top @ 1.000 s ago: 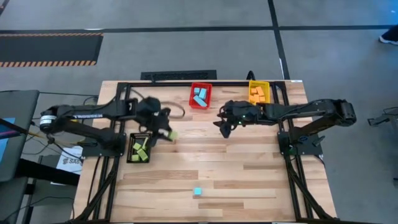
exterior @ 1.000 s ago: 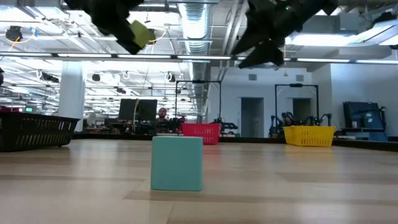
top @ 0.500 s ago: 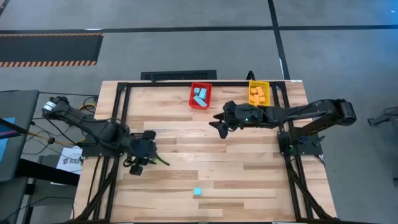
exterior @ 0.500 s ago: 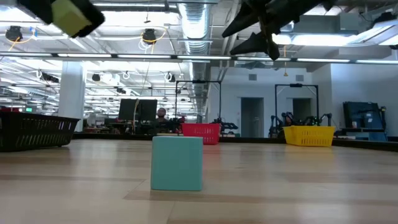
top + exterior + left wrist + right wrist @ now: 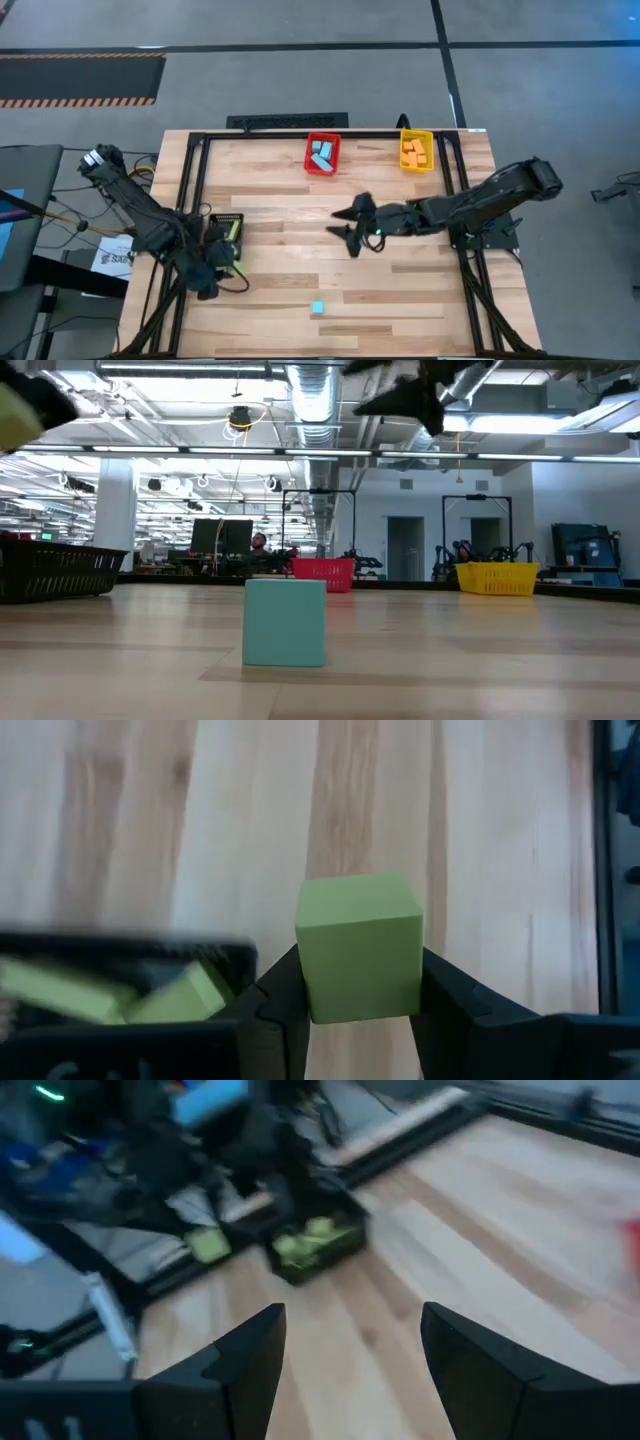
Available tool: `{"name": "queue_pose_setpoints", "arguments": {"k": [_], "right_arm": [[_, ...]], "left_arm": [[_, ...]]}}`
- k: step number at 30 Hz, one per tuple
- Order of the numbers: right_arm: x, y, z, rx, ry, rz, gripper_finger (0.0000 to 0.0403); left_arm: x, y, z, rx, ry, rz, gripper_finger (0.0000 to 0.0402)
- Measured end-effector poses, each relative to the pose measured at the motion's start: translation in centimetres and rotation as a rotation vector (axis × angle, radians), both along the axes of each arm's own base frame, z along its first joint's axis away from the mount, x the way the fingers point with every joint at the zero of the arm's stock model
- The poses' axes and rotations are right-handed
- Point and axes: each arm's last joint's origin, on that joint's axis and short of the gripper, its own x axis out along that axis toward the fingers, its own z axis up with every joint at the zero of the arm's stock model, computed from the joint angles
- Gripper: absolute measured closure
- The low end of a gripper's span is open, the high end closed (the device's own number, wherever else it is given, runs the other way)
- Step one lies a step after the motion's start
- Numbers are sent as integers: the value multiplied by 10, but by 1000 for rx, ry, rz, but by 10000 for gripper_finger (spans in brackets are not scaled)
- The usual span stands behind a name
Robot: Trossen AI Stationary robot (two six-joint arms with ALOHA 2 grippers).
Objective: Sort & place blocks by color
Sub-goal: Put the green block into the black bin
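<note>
Left gripper (image 5: 360,1010) clamps a green cube (image 5: 360,946), with the black bin (image 5: 120,975) beside it. Best centre over the bin before releasing. Right gripper (image 5: 345,1350), fingers spread and empty, hangs mid-table.

Desk (image 5: 420,300) centre and whole 6 o'clock band open bare wood, save one light blue cube (image 5: 317,308) near the 6 o'clock edge. Red bin (image 5: 322,154) and yellow bin (image 5: 416,150) block the 12 o'clock edge. Black bin (image 5: 232,226) sits at 9 o'clock, left arm crowding it. Right gripper (image 5: 345,225) hangs mid-desk.
</note>
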Motion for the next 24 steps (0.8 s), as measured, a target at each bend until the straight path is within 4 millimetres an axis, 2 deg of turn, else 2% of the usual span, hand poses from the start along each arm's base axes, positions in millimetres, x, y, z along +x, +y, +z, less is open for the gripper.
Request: {"name": "queue_pose_setpoints", "arguments": {"k": [4, 7, 11, 15, 20, 22, 24], "right_arm": [[14, 17, -18, -24, -4, 94, 148], [20, 23, -29, -37, 3, 128, 148], [28, 26, -45, -45, 43, 137, 148], [32, 24, -55, -51, 74, 132, 148], [34, 27, -56, -38, 46, 146, 148], [35, 29, -53, -26, 17, 168, 148], [34, 33, -53, -21, 20, 194, 148]], "left_arm": [[-11, -6, -12, -48, 37, 69, 300], [-16, -3, -16, 14, 31, 135, 300], [-18, 19, -22, 144, 83, 338, 300], [-18, 47, -37, 187, 254, 513, 300], [-7, 70, -41, 161, 338, 586, 298], [-4, 78, -41, 167, 339, 607, 275], [-2, 85, -41, 165, 360, 614, 231]]}}
